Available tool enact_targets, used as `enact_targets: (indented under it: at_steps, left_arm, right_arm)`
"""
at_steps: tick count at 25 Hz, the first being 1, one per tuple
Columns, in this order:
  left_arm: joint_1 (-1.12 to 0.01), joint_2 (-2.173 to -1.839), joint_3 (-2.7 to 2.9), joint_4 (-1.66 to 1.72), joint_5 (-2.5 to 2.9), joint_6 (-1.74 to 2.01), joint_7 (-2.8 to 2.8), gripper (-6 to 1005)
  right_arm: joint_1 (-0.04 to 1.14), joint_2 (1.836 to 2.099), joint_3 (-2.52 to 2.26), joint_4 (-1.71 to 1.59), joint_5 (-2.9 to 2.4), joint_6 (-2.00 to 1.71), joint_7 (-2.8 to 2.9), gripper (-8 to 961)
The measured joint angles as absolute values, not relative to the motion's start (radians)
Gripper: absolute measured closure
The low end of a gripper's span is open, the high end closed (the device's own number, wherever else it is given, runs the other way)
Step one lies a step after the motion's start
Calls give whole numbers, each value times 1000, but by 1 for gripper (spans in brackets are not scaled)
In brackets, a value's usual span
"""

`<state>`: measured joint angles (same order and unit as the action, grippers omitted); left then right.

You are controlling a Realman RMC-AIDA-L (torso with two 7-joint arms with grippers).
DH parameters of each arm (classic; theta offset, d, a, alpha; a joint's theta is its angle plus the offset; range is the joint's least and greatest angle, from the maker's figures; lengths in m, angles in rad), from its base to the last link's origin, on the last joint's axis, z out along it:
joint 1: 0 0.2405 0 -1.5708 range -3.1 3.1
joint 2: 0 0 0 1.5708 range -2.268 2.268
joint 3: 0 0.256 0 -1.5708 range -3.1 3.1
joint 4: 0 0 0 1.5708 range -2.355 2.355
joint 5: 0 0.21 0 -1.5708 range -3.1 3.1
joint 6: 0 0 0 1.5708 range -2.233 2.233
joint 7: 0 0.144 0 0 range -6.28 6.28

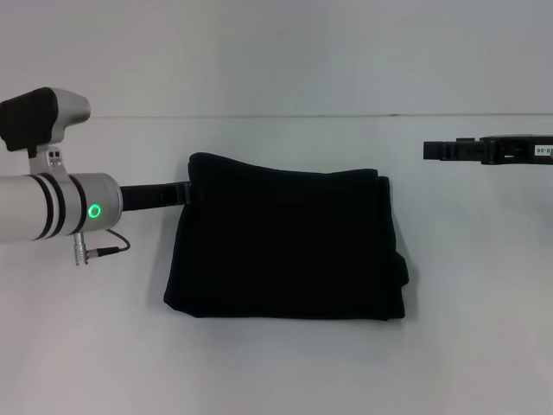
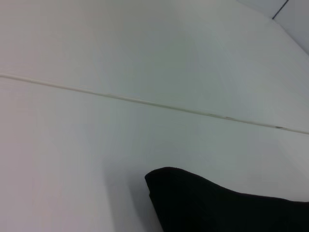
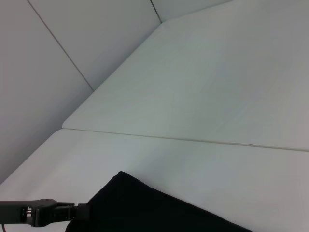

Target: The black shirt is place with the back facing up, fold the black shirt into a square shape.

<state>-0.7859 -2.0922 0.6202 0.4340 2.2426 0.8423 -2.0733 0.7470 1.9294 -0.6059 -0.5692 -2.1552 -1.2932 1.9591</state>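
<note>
Since the cloth already lies in a compact block, the folding looks nearly finished
Black shirt: the black shirt (image 1: pixel 285 242) lies folded on the white table (image 1: pixel 276 372), near the middle, roughly square, slightly wider than deep, layered edges stacked along its right side
Left gripper: the left gripper (image 1: pixel 183 195) reaches in from the left at table height and meets the shirt's far-left corner; whether its fingers are apart, together or clamped on the fabric I cannot tell
Right gripper: the right gripper (image 1: pixel 441 150) hangs well apart from the shirt, off to the far right, with nothing in it; its fingers are wide apart
Step in hand: likely the end of the last fold, with the left arm at the corner it laid down or is tidying
Next move: probably pulling the corner a little to the left before letting go, then drawing the arm clear
Hidden: the left fingertips merge with the black cloth; no lettering shows; the right arm is cut off at the frame edge
</note>
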Motion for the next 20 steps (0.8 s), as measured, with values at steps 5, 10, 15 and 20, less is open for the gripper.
enact_targets:
  at_steps: [5, 10, 15, 20]
  left_arm:
    - [-779, -2092, 609, 437, 2240, 839, -2076, 918]
    - [-769, -2091, 591, 442, 2233, 845, -2076, 917]
    - [-766, -2092, 590, 445, 2228, 872, -2078, 917]
    - [-761, -2090, 587, 460, 2219, 896, -2090, 916]
  right_arm:
    - [747, 1929, -606, -568, -2155, -1293, 1958, 25]
    - [745, 1929, -606, -568, -2155, -1293, 1957, 26]
    - [746, 1929, -606, -568, -2155, -1293, 1956, 26]
    - [746, 1929, -608, -568, -2155, -1293, 1956, 25]
